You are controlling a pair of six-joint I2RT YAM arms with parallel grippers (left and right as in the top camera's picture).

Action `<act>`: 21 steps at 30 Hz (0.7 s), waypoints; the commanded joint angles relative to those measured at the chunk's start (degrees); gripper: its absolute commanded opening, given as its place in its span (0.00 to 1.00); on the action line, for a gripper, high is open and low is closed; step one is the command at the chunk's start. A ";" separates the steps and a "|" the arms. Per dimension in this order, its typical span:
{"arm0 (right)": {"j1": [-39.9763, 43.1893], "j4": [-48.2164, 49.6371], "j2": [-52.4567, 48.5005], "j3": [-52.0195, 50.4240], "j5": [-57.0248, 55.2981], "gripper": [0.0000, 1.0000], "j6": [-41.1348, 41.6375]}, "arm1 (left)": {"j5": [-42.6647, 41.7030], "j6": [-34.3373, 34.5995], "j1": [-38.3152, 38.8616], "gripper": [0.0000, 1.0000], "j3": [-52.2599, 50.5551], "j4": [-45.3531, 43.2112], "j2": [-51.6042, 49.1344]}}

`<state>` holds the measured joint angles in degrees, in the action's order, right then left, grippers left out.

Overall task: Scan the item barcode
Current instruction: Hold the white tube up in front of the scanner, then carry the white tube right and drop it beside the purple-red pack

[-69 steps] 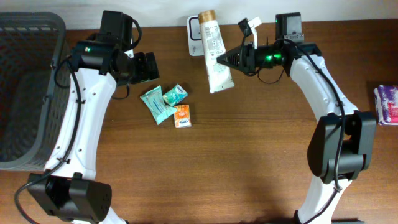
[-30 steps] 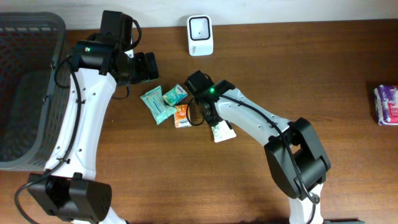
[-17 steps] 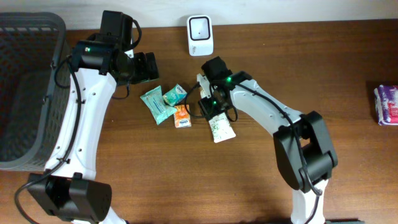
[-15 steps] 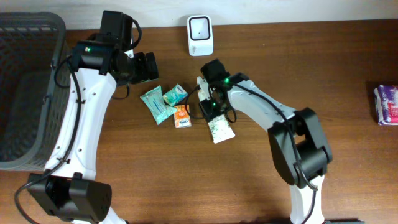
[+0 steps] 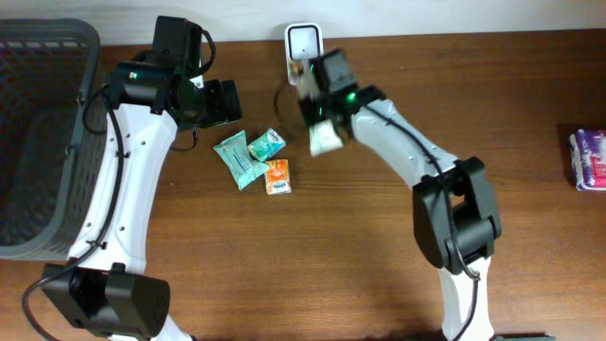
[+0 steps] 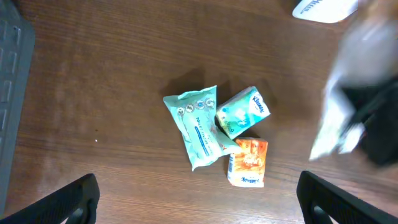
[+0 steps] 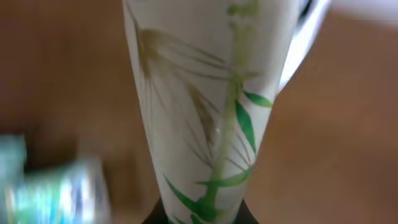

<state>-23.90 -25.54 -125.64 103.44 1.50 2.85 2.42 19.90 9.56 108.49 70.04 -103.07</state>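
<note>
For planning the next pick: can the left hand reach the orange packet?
Likely yes: the left hand is open nearby, nothing covers the orange packet, and the right arm is away at the scanner.

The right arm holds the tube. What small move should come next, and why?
Probably move the tube over the scanner: the right gripper is shut on it, and it hangs close beside the scanner, not squarely over its window.

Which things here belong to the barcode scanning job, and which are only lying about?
Part of the job: tube, held in the right gripper; scanner.

Lying about: wipes pack; green tissue pack; orange tissue pack; basket; purple pack.
</note>
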 commanded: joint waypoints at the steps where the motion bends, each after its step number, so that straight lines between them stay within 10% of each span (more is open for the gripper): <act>1: 2.25 9.84 0.59 2.54 -1.57 0.04 2.60 | 0.39 -0.26 -0.11 0.99 0.22 -0.04 -0.09; 8: 2.45 29.24 -1.55 4.83 0.48 0.04 17.68 | 0.39 -0.26 -0.11 0.99 0.22 -0.04 -0.09; 21: 2.51 21.00 -11.98 10.82 2.80 0.04 23.78 | 0.39 -0.26 -0.11 0.99 0.22 -0.07 -0.09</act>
<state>-21.08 -6.02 -140.14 112.53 3.16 25.96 2.39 19.92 9.56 108.49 70.04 -103.07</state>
